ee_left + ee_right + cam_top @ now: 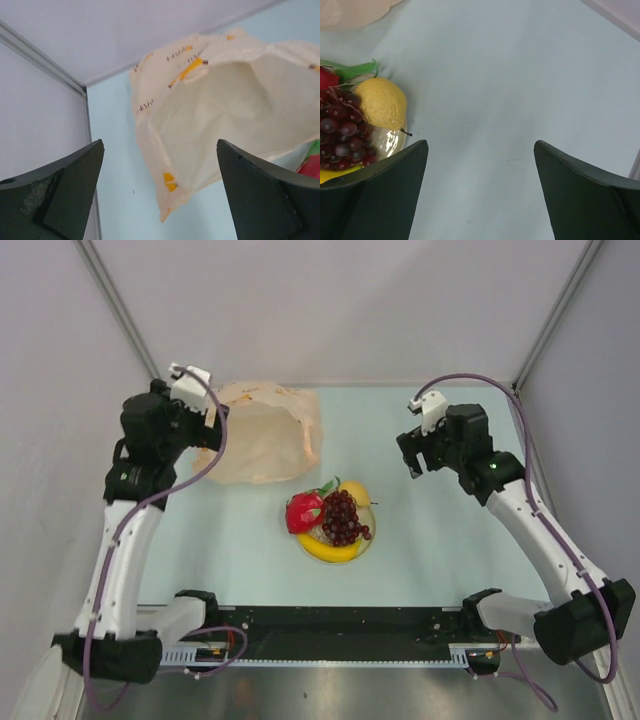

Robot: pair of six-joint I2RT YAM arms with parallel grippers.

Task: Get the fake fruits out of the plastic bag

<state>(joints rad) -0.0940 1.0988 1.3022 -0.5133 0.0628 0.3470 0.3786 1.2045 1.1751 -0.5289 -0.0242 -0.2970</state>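
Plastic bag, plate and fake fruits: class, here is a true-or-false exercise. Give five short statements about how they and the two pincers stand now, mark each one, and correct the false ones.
1. The grape bunch lies on the plate. True.
2. The banana is inside the plastic bag. False: it lies on the plate, at its near edge.
3. The left pincer is shut on the bag. False: it is open and holds nothing, facing the bag's open mouth.
4. The right pincer is open and empty. True.
5. The bag covers the plate. False: the bag lies behind the plate, on the left arm's side, not over it.
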